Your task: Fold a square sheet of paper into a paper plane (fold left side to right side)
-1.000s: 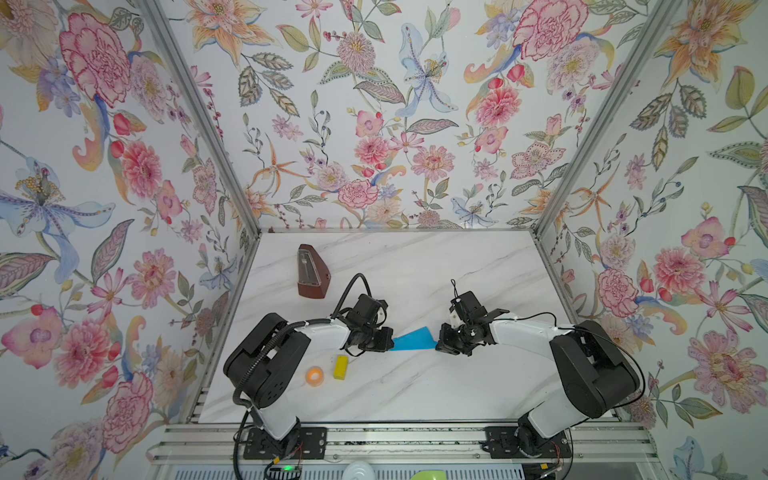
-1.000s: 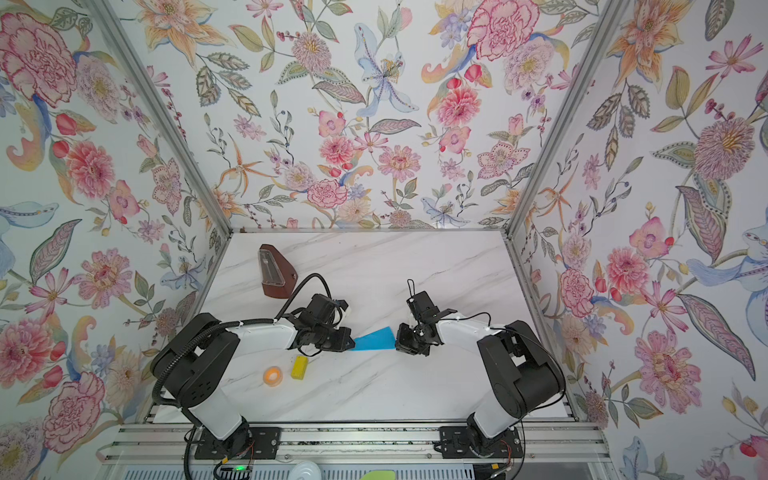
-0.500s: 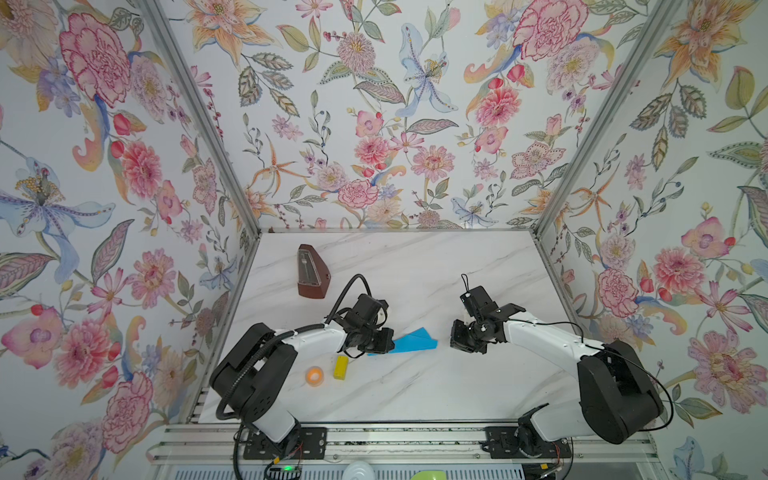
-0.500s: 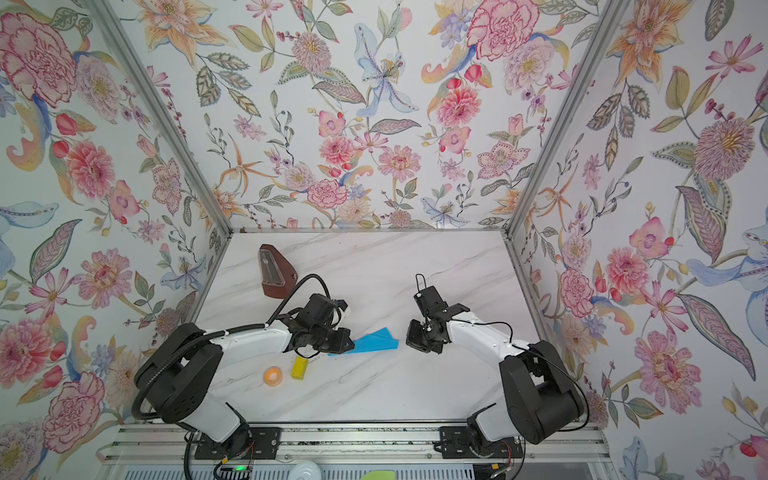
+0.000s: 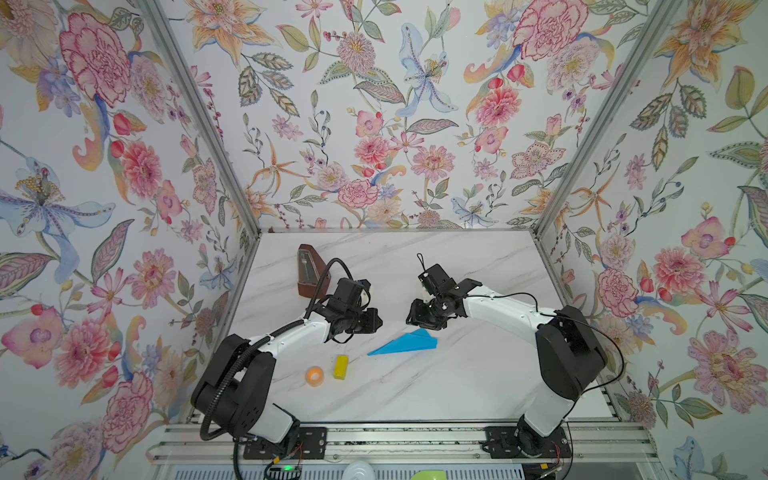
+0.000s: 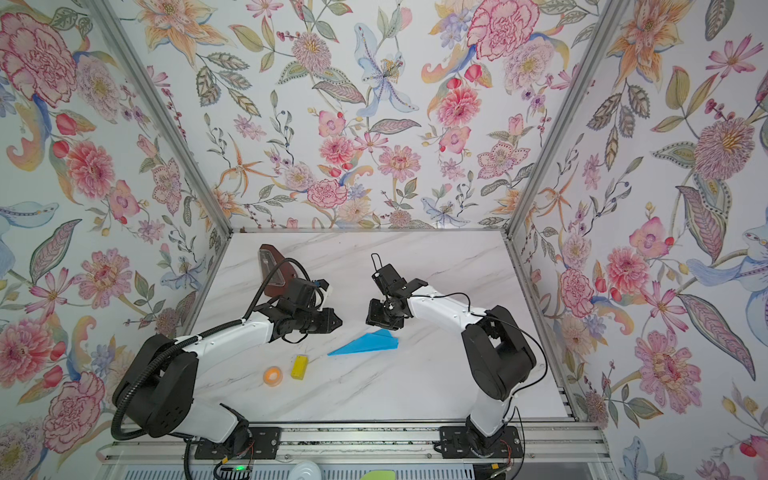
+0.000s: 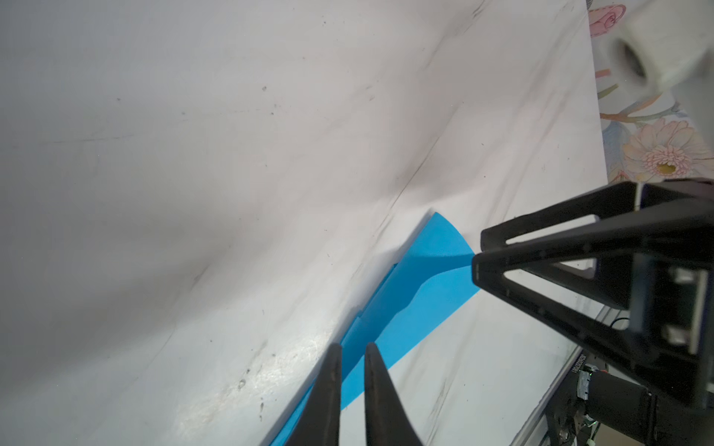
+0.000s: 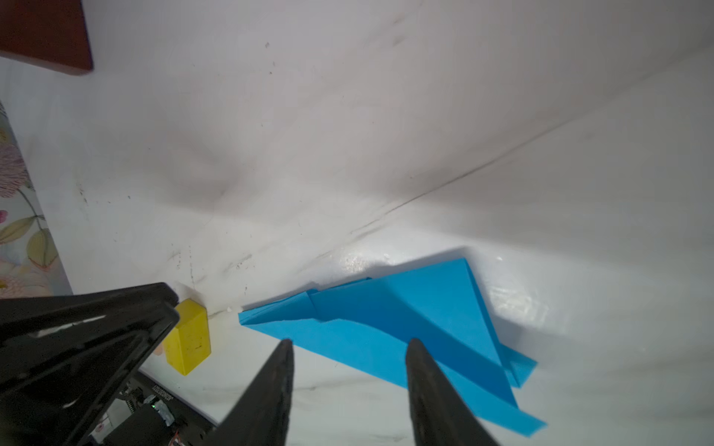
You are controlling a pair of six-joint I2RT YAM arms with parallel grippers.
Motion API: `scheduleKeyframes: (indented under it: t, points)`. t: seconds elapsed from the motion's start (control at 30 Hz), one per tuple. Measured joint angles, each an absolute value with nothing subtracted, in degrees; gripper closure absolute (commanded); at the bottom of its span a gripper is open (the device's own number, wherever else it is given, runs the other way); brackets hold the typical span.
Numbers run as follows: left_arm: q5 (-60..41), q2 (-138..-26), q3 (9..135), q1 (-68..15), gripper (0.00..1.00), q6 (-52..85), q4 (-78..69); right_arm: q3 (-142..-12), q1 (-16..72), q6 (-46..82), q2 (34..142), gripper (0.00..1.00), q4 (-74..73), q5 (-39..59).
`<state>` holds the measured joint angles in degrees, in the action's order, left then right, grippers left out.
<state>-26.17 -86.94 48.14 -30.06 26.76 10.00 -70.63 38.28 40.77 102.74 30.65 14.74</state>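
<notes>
Two arms (image 5: 291,338) (image 5: 500,309) bent inward, wrists hovering by paper plane (image 5: 405,343) (jaws parted)

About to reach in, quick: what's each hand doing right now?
Left hand: slightly open, holding nothing.
Right hand: wide open, holding nothing; the paper plane lies free on the table.

White arm links (image 5: 295,334), black joints (image 5: 569,361), cables (image 5: 239,365).

Shows plane (image 5: 405,343) flat on table (image 5: 415,386) at centre, just below right gripper (image 5: 412,319), lower right of left gripper (image 5: 376,325); block (image 5: 340,367) lower left.
</notes>
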Motion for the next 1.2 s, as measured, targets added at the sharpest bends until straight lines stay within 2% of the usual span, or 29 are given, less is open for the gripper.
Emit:
scheduleKeyframes:
  t: [0.13, 0.4, 0.57, 0.8, 0.9, 1.2]
  points:
    - [-26.81, -88.33, 47.99, -29.32, 0.83, 26.37, 9.80, -71.57, 38.28, 40.16, 107.18, 0.45, 30.65, 17.54]
    - [-26.98, -88.58, 47.90, -28.08, 0.82, 26.17, 8.80, -70.96, 39.79, 37.28, 106.56, 0.60, 29.95, 26.11]
    - [-28.12, -88.58, 47.88, -28.08, 0.82, 26.13, 8.78, -66.59, 43.81, 36.16, 103.11, 0.59, 28.91, 29.76]
    - [-29.50, -88.58, 46.85, -28.10, 0.80, 25.71, 8.78, -58.83, 48.86, 37.23, 100.31, 0.48, 28.45, 26.72]
    - [-30.35, -88.58, 46.19, -28.64, 0.79, 25.34, 8.82, -55.02, 49.10, 39.20, 97.71, 0.47, 26.72, 24.12]
    - [-33.36, -94.45, 45.91, -32.84, 0.80, 25.34, 7.38, -48.86, 44.69, 46.00, 93.51, 0.60, 20.67, 19.92]
